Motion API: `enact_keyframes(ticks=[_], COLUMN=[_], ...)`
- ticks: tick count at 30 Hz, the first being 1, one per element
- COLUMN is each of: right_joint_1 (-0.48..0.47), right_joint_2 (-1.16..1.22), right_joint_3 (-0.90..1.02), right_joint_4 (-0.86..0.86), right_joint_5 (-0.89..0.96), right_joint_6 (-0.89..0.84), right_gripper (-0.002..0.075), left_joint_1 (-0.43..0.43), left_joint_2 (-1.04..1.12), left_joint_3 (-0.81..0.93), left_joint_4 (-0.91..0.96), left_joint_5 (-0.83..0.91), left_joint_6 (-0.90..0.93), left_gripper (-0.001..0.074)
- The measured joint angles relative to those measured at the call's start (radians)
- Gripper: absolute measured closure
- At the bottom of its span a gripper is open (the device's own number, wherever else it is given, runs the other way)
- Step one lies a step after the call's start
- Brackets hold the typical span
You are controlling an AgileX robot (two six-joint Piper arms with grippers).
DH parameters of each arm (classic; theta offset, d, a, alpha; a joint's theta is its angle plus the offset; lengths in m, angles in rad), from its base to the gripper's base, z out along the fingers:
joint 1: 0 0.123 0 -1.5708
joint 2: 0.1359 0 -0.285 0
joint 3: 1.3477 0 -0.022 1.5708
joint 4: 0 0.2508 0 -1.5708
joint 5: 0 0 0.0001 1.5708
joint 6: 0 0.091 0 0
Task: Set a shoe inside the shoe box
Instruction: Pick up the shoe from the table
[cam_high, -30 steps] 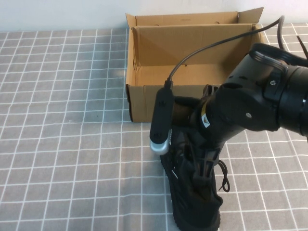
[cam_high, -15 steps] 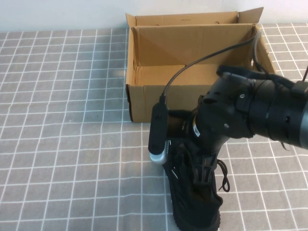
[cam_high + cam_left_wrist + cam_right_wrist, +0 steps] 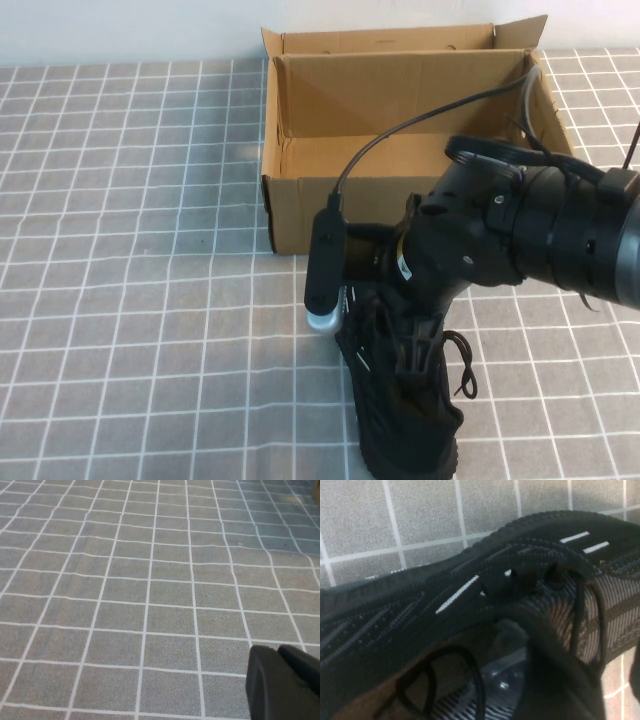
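High view: shoe (image 3: 405,410) lies on counter (image 3: 130,300) just before box (image 3: 400,150), long axis running toward it. Right gripper (image 3: 405,340) down at shoe, jaw state unclear. Left gripper (image 3: 282,685) over bare counter, jaw state unclear.

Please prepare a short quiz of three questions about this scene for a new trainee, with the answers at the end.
1. True or false: the shoe already lies inside the shoe box.
2. Where is the right gripper?
A. Down at the shoe, on the cloth in front of the shoe box
B. Inside the shoe box
C. Far to the left of the shoe box
3. Fill in: the left wrist view shows the left gripper above the grid-patterned ____, with no shoe near it.

Key: 1 false, the shoe stands on the cloth in front of the open box. 2 A. 3 tablecloth.
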Motion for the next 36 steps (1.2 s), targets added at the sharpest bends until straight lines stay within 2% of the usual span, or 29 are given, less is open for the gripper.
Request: enact_keyframes(ticks=[7, 12, 14, 22, 36], right_joint_1=[0.000, 0.000, 0.000, 0.000, 0.000], right_joint_2=[0.000, 0.000, 0.000, -0.042, -0.388], right_joint_3=[0.000, 0.000, 0.000, 0.000, -0.027], right_joint_4=[0.000, 0.004, 0.006, 0.041, 0.106], right_joint_5=[-0.001, 0.001, 0.003, 0.064, 0.214], right_joint_6=[0.000, 0.002, 0.015, 0.027, 0.052], right_gripper=[0.0512, 0.0676, 0.0713, 0.0732, 0.0732], left_joint_1=[0.000, 0.000, 0.000, 0.000, 0.000], left_joint_2=[0.000, 0.000, 0.000, 0.000, 0.000], left_joint_3=[0.000, 0.000, 0.000, 0.000, 0.000], left_joint_4=[0.000, 0.000, 0.000, 0.000, 0.000], left_joint_5=[0.000, 0.000, 0.000, 0.000, 0.000], left_joint_6=[0.000, 0.000, 0.000, 0.000, 0.000], left_gripper=[0.0736, 0.0736, 0.0736, 0.0736, 0.0736])
